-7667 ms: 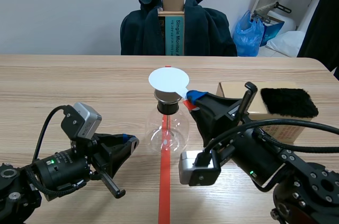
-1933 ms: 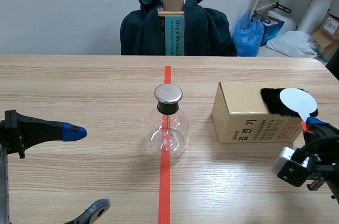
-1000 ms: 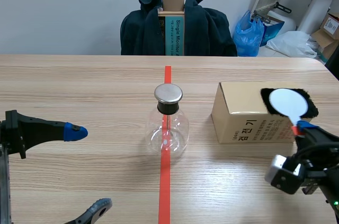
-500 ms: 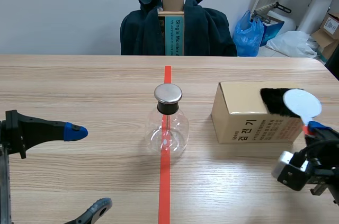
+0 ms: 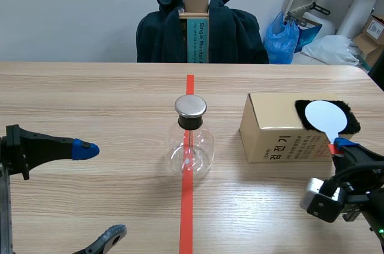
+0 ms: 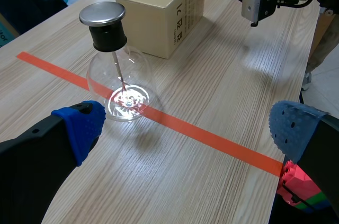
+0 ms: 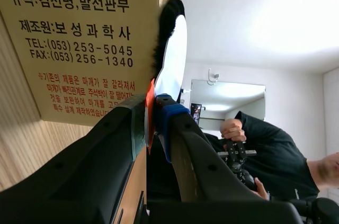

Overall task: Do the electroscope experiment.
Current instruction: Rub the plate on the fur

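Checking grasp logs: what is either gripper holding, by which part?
Right gripper holds the white round disc paddle by its orange-red handle; left gripper holds nothing.

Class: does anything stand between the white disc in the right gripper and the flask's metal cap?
Nothing visible does. The white disc, held in the right gripper, rests against the black fur on the cardboard box; between it and the metal cap lie only the box top and bare table.
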Robot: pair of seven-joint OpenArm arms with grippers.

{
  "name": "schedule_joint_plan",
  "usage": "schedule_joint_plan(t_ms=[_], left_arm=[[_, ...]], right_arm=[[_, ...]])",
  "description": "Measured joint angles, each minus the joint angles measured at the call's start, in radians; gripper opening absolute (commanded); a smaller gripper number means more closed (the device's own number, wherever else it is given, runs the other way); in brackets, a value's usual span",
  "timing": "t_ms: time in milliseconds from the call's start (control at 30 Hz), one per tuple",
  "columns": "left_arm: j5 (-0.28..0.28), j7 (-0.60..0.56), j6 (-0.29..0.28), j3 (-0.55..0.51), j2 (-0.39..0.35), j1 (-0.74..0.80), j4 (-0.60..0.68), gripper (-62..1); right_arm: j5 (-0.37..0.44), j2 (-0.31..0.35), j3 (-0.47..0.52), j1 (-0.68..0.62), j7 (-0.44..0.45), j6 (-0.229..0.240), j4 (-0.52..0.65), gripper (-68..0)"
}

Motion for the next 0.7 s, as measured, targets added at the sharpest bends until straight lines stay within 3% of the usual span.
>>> schedule_joint_plan(t_ms=[300,500,700], left_arm=[[0.000,0.000,0.000,0.000,0.000,0.000,0.000,1.4],[0.000,0.000,0.000,0.000,0.000,0.000,0.000,1.4],[0.000,0.000,0.000,0.000,0.000,0.000,0.000,1.4]], right_arm=[[0.005,0.014,0.000,-0.001,-0.014,-0.014,0.024,-66.9],[0.031,0.027,0.018,-0.001,-0.080,-0.011,0.149,-66.9],[0.036,0.027,0.095,0.000,-0.091,-0.011,0.301,-66.9]])
